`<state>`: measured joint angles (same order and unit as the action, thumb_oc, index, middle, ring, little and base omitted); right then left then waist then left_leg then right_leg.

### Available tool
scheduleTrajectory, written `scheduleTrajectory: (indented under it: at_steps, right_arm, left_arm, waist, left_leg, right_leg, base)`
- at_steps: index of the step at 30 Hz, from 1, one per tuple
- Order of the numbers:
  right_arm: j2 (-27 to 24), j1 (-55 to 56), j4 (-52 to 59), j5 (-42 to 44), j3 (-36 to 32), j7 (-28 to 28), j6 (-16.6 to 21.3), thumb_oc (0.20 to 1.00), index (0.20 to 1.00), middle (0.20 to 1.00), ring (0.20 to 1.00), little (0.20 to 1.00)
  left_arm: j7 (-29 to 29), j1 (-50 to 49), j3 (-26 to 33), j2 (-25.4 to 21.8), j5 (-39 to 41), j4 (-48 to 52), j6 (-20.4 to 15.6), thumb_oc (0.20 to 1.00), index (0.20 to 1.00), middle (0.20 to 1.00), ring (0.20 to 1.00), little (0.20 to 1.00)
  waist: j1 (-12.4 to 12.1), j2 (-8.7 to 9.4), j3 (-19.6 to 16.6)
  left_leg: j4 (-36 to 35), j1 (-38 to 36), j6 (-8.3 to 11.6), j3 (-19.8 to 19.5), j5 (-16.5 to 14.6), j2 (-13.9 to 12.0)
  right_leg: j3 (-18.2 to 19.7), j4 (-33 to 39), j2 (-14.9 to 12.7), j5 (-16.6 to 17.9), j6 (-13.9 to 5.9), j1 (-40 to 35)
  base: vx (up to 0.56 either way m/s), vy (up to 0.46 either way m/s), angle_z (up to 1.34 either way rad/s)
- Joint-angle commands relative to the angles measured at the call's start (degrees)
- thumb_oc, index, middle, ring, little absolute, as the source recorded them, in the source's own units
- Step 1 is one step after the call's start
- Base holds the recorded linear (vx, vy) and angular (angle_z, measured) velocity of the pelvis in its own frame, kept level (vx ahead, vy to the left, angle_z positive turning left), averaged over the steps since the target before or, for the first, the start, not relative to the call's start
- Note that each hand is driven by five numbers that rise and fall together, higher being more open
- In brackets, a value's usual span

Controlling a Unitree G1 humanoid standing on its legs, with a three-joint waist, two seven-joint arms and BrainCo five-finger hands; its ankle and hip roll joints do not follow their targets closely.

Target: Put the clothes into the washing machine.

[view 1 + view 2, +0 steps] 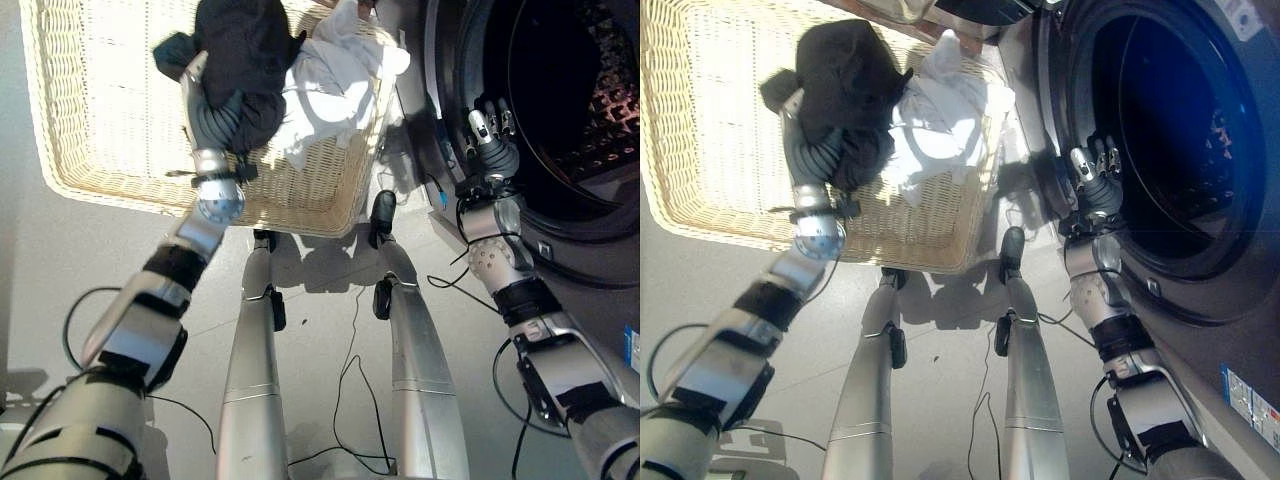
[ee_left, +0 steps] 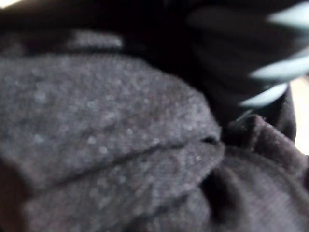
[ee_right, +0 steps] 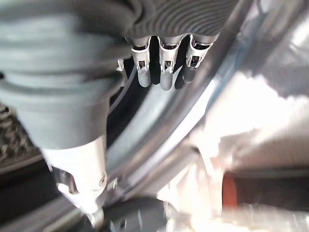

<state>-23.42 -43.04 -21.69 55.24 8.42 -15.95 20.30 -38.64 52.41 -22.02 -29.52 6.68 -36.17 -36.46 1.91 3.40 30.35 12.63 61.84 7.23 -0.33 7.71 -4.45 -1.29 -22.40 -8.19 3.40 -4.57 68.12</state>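
A black knit garment [image 1: 243, 45] is bunched over my left hand [image 1: 216, 118], above the middle of a wicker basket [image 1: 100, 130]. In the left wrist view the dark cloth [image 2: 111, 145] lies right against the hand, whose fingers [image 2: 270, 72] curl around it. A white garment [image 1: 335, 85] lies in the basket's right corner. To the right is the washing machine's open round drum [image 1: 1170, 130], dark inside. My right hand [image 1: 490, 135] is moving at the left rim of the opening, its fingers [image 3: 164, 72] relaxed and holding nothing.
The basket stands on a grey floor [image 1: 60, 260], just left of the washing machine. The machine's dark door ring [image 1: 1055, 120] sits close to the basket's right edge, leaving a narrow gap.
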Motion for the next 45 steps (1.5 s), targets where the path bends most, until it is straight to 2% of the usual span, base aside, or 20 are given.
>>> scheduleTrajectory:
  at_steps: [1,2,5,9,12,16,19,22,24,25,30,37,39,45]
  right_arm:
    - [-0.9,4.0,9.8,-6.7,-2.2,0.6,0.2,1.0,1.0,1.0,1.0,1.0]
    - [-0.5,5.1,12.7,-8.5,-2.3,1.2,-0.7,1.0,1.0,1.0,1.0,1.0]
    - [0.3,6.6,16.3,-10.3,-2.2,2.8,-1.5,1.0,1.0,1.0,1.0,1.0]
    - [2.0,9.6,24.2,-13.3,-1.3,8.0,-2.9,1.0,1.0,1.0,1.0,1.0]
    - [2.1,10.1,25.7,-13.6,-0.9,9.2,-3.2,1.0,1.0,1.0,1.0,1.0]
    - [1.3,10.3,30.2,-13.6,0.1,13.8,-4.3,1.0,1.0,1.0,1.0,1.0]
    - [1.2,9.9,31.5,-13.4,0.7,15.5,-4.8,1.0,1.0,1.0,1.0,1.0]
    - [0.5,9.3,34.1,-13.4,1.8,17.7,-6.0,1.0,1.0,1.0,1.0,1.0]
    - [0.3,9.1,34.4,-13.5,2.0,18.5,-6.6,1.0,1.0,1.0,1.0,1.0]
    - [-0.1,8.6,35.7,-13.7,2.9,21.0,-8.0,1.0,1.0,1.0,1.0,1.0]
    - [-0.6,7.9,38.1,-13.1,5.2,25.8,-11.9,1.0,1.0,1.0,1.0,1.0]
    - [-0.9,6.0,38.5,-14.0,10.6,28.6,-18.4,1.0,1.0,1.0,1.0,1.0]
    - [-1.1,5.4,37.3,-12.7,12.3,28.9,-20.5,1.0,1.0,1.0,1.0,1.0]
    - [-0.8,5.4,36.9,-11.3,14.1,30.2,-22.0,1.0,1.0,1.0,1.0,1.0]
  left_arm:
    - [7.8,0.3,4.1,2.1,1.8,8.5,-9.1,0.2,0.2,0.2,0.2,0.2]
    - [11.0,-1.2,4.8,2.6,3.1,11.8,-9.4,0.2,0.2,0.2,0.2,0.2]
    - [15.7,-3.5,5.8,3.4,5.3,16.0,-10.3,0.2,0.2,0.2,0.2,0.2]
    - [30.2,-7.7,6.6,5.2,10.3,26.9,-8.9,0.2,0.2,0.2,0.2,0.2]
    - [32.8,-8.4,6.6,5.4,10.6,29.0,-8.0,0.2,0.2,0.2,0.2,0.2]
    - [41.6,-9.5,5.9,5.6,12.6,35.2,-5.6,0.2,0.2,0.2,0.2,0.2]
    - [44.0,-9.4,5.6,5.5,13.1,37.0,-4.4,0.2,0.2,0.2,0.2,0.2]
    - [44.8,-9.2,5.1,5.2,11.5,39.5,-1.6,0.2,0.2,0.2,0.2,0.2]
    - [44.6,-9.2,5.0,5.2,10.9,39.9,-1.0,0.2,0.2,0.2,0.2,0.2]
    - [44.7,-9.1,4.9,5.0,11.0,40.5,0.1,0.2,0.2,0.2,0.2,0.2]
    - [45.1,-9.6,4.8,5.1,11.8,41.5,0.4,0.2,0.2,0.2,0.2,0.2]
    - [41.8,-9.5,3.7,6.0,10.3,41.8,-2.6,0.2,0.2,0.2,0.2,0.2]
    - [37.7,-9.4,3.8,6.8,7.9,41.8,-4.7,0.2,0.2,0.2,0.2,0.2]
    - [30.5,-9.5,4.1,7.0,2.2,42.5,-6.3,0.2,0.2,0.2,0.2,0.2]
  waist:
    - [0.5,-2.28,-0.6]
    - [0.4,-2.38,-0.6]
    - [0.2,-2.62,-0.6]
    - [-0.2,-3.07,-0.6]
    - [-0.3,-3.15,-0.6]
    - [-0.6,-3.37,-0.6]
    - [-0.7,-3.55,-0.6]
    - [-0.9,-3.65,-0.6]
    - [-1.0,-3.64,-0.6]
    - [-1.1,-3.62,-0.6]
    - [-1.3,-3.55,-0.6]
    - [-1.8,-3.72,-0.6]
    - [-2.1,-3.75,-0.6]
    - [-2.4,-3.57,-0.6]
  left_leg:
    - [3.1,0.5,-1.64,-3.0,-3.4,3.2]
    - [3.1,0.4,-1.89,-3.1,-3.3,3.4]
    - [3.4,0.2,-2.26,-3.2,-3.3,3.7]
    - [4.1,0.0,-2.98,-3.5,-3.0,4.4]
    - [4.4,0.0,-3.13,-3.5,-3.0,4.6]
    - [4.7,-0.2,-3.46,-3.6,-2.6,4.9]
    - [4.8,-0.3,-3.48,-3.7,-2.5,4.9]
    - [5.1,-0.3,-3.57,-3.9,-2.5,5.1]
    - [5.2,-0.3,-3.57,-3.9,-2.5,5.2]
    - [5.3,-0.4,-3.61,-4.0,-2.4,5.3]
    - [5.8,-0.2,-3.56,-4.2,-2.3,5.4]
    - [5.9,0.0,-3.48,-4.2,-1.9,5.6]
    - [6.0,0.1,-3.53,-4.3,-1.8,5.7]
    - [6.1,0.4,-3.41,-4.7,-1.6,6.0]
  right_leg:
    - [-3.9,2.0,2.4,3.2,-3.03,-2.4]
    - [-4.0,1.9,2.3,3.3,-3.02,-2.4]
    - [-4.2,1.6,2.0,3.4,-3.04,-2.5]
    - [-4.6,1.2,1.2,3.8,-3.25,-2.6]
    - [-4.7,1.0,1.0,3.9,-3.3,-2.6]
    - [-5.0,1.0,0.5,4.3,-3.42,-2.9]
    - [-5.1,0.8,0.3,4.4,-3.48,-3.0]
    - [-5.2,0.5,0.2,4.4,-3.48,-3.0]
    - [-5.3,0.5,0.1,4.4,-3.49,-3.1]
    - [-5.4,0.4,0.0,4.4,-3.49,-3.2]
    - [-5.5,0.3,-0.1,4.5,-3.47,-3.1]
    - [-5.8,0.3,0.0,4.6,-3.2,-3.0]
    - [-6.0,0.3,0.0,4.4,-2.98,-3.1]
    - [-6.3,0.1,0.1,4.4,-2.85,-3.0]
  base:
    - [-0.01,-0.034,0.04]
    - [0.0,-0.031,0.04]
    - [0.0,-0.023,0.05]
    - [-0.01,-0.029,0.06]
    - [0.0,-0.018,0.07]
    - [0.0,-0.015,0.06]
    - [0.0,0.0,0.0]
    - [0.0,-0.007,0.01]
    - [0.0,-0.019,0.05]
    - [0.0,-0.024,0.06]
    - [0.0,-0.025,0.02]
    - [0.0,-0.004,0.02]
    - [0.0,0.0,0.0]
    - [0.0,-0.011,0.0]
